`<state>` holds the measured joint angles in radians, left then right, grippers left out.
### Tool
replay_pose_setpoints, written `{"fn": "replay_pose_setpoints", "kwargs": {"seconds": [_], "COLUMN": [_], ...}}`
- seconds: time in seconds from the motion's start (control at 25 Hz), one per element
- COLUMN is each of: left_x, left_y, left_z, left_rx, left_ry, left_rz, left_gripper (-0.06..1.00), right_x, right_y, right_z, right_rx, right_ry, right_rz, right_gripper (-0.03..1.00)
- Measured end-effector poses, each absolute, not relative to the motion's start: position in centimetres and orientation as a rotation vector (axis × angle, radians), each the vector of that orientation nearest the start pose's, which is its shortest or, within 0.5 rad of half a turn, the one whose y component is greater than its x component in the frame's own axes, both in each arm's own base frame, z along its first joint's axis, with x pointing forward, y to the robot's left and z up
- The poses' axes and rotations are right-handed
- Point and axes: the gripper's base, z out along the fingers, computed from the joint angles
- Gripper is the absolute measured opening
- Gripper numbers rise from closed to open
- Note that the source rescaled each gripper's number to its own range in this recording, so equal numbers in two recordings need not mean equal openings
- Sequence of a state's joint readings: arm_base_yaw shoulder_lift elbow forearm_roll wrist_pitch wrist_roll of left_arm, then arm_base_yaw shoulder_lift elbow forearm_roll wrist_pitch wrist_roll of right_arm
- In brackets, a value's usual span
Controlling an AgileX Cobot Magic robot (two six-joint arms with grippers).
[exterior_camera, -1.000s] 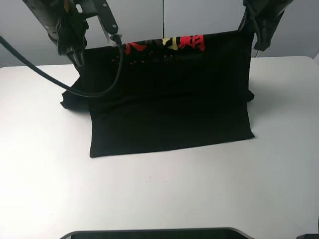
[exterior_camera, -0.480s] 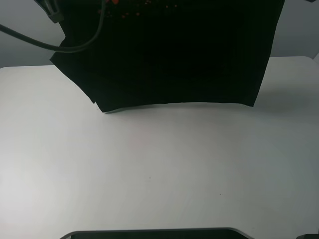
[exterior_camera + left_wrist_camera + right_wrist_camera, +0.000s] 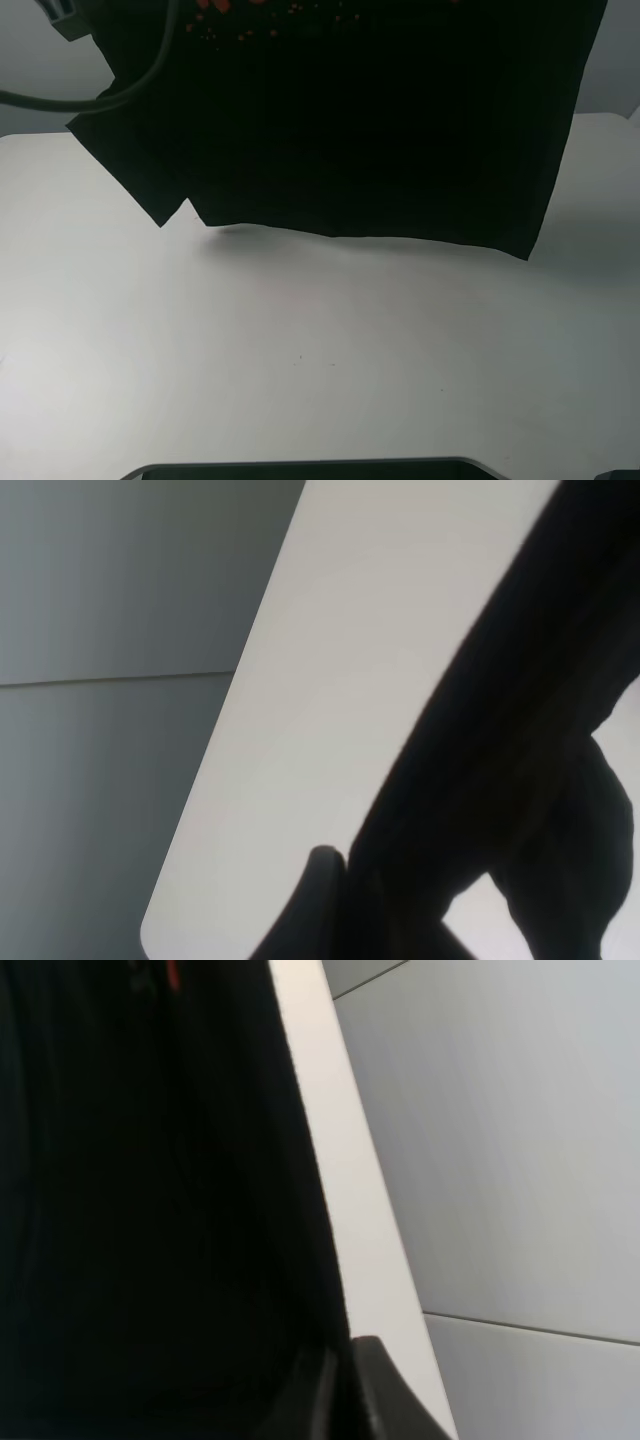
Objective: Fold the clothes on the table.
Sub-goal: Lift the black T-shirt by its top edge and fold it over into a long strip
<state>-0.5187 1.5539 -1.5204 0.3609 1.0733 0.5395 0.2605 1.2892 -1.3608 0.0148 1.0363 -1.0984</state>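
**I hold the black shirt up over the table**

My left gripper (image 3: 345, 885) is pinched shut on one side of the shirt (image 3: 370, 120). My right gripper (image 3: 340, 1385) is pinched shut on the other side. In the high view only part of my left gripper is in sight.

The shirt hangs like a wide black curtain at 12 o'clock and hides the far part of the white table (image 3: 320, 350). Small red dots (image 3: 245, 35) show near its top, at 11 o'clock. One sleeve (image 3: 130, 150) sticks out at 10 o'clock.

The bottom edge runs from 9 o'clock to 3 o'clock, a bit lower on my right side. A thin shadow lies on the table just under it. The edge hangs above the table. A dark cable (image 3: 160, 65) crosses the shirt at 10 o'clock.
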Motion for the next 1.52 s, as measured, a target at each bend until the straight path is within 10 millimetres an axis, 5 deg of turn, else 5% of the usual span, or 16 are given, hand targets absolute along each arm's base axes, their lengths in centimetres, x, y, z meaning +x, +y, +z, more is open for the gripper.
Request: {"fn": "replay_pose_setpoints", "kwargs": {"seconds": [0.24,0.4,0.72,0.88,1.16,1.28,1.52], "left_x": [31.6,33.5,35.9,35.5,33.1,31.8,28.8], "left_y": [-14.6,-15.1,-15.1,-15.2,-14.5,-14.0,-13.1], "left_z": [34.9,33.7,36.6,36.0,29.5,27.7,28.7], "left_rx": [1.442,1.458,1.237,1.292,1.519,1.562,1.511], "left_ry": [2.164,2.078,1.810,1.868,2.174,2.269,2.328], "left_rz": [0.520,0.622,0.823,0.768,0.663,0.620,0.493], "left_gripper": [0.01,0.00,0.00,0.00,0.00,0.00,0.00], "right_x": [28.0,31.3,34.3,33.5,30.2,28.4,24.6], "right_y": [7.4,7.6,7.9,7.6,6.9,6.9,6.9], "right_z": [37.0,35.1,35.1,34.1,27.1,25.4,25.1], "right_rx": [-1.607,-1.619,-1.570,-1.665,-1.997,-2.040,-2.025], "right_ry": [1.991,1.922,1.711,1.784,1.933,1.958,2.088], "right_rz": [-0.338,-0.490,-0.695,-0.659,-0.495,-0.404,-0.142], "right_gripper": [0.00,0.00,0.00,0.00,0.00,0.00,0.00]}}
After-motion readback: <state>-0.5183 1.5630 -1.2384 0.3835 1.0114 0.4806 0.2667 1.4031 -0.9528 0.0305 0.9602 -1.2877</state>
